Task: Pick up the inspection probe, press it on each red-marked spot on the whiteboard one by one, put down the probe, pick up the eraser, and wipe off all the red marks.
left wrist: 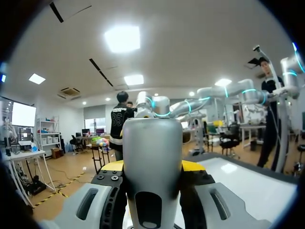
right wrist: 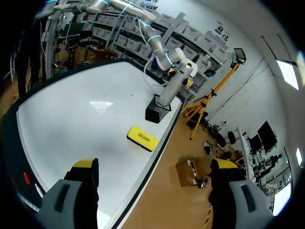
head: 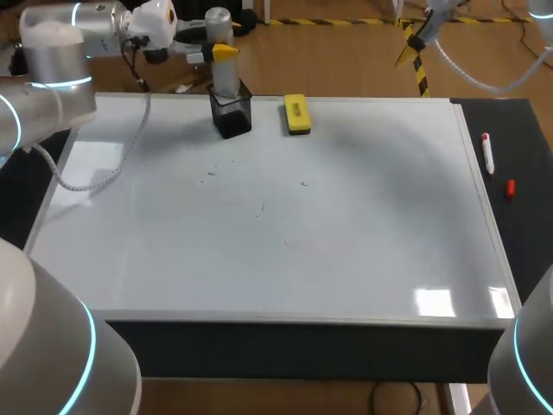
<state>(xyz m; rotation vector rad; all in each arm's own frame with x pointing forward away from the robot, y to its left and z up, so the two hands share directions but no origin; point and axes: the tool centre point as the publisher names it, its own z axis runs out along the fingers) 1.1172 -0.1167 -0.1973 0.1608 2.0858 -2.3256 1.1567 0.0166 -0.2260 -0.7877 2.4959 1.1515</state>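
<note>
Head view: left gripper is clamped on the smooth grey cylindrical probe, which stands in a boxy black holder at the glossy whiteboard's far edge (yellow block eraser just beside). Right gripper: fingers wide apart.

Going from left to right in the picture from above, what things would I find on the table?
First the black cup holding the probe, then the yellow eraser, the marker pen, the little red cap.
</note>
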